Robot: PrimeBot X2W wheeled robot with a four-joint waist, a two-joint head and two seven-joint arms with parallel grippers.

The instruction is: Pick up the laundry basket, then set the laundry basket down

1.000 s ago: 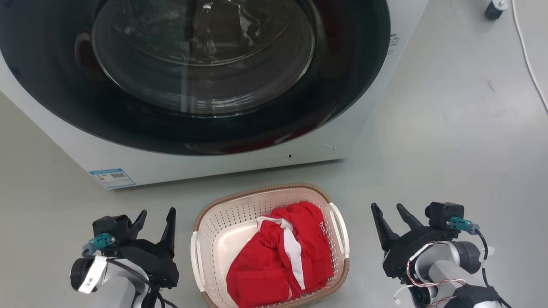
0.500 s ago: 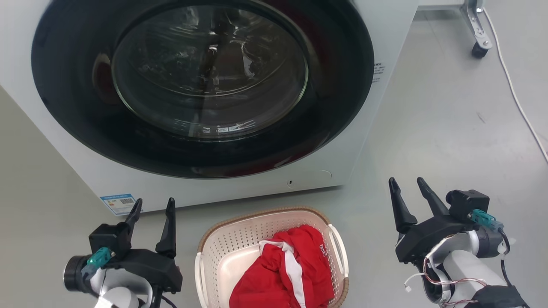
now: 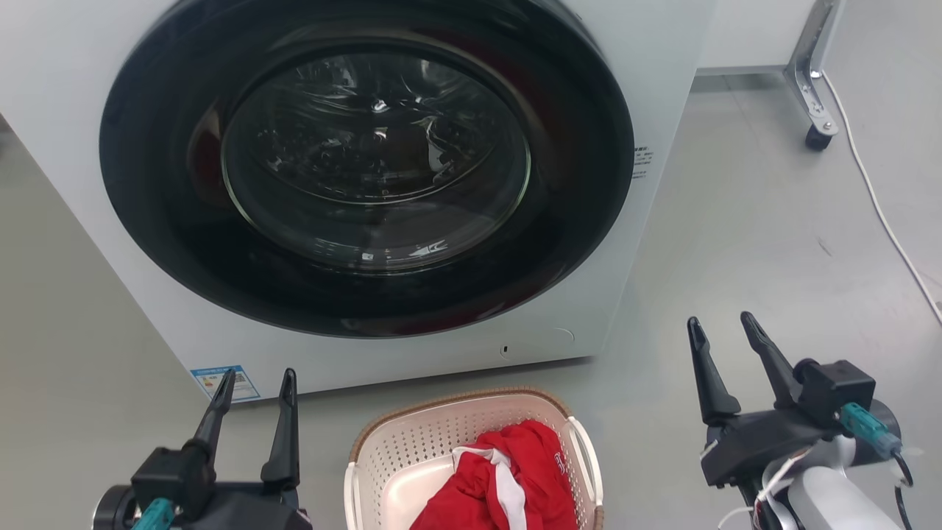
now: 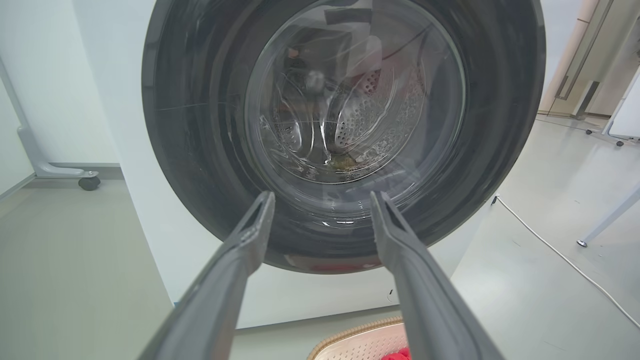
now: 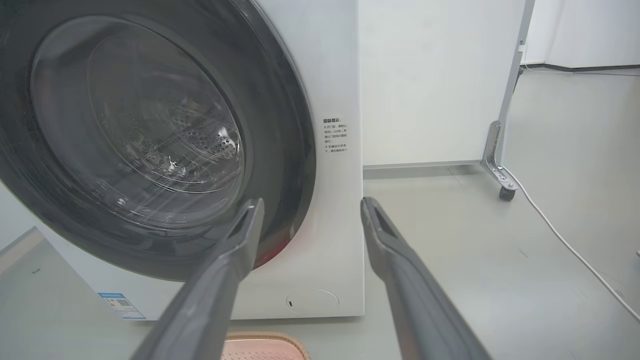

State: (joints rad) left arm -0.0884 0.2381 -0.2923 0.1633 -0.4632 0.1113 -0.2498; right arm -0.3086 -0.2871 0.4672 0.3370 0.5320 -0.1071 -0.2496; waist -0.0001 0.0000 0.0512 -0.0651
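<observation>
Floor (image 3: 751, 243) of smooth grey carries the rounded cream-white perforated plastic laundry basket (image 3: 419, 442) with its brown woven-look rim. The basket sits near the left hand (image 3: 259, 375) on its right side and left of the right hand (image 3: 720, 320), touching neither. Both hands are spread wide and empty, fingers pointing toward the white front-loading washing machine (image 3: 662, 88) beyond. Crumpled red-and-white cloth (image 3: 515, 478) lies in the basket.

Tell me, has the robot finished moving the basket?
Done: nothing certain. The laundry basket sits on the floor before the washing machine, a red garment inside. In hand: nothing; the left gripper and right gripper are open, beside it, not touching. Left: if not lifted yet, grasp, lift, set down.
</observation>
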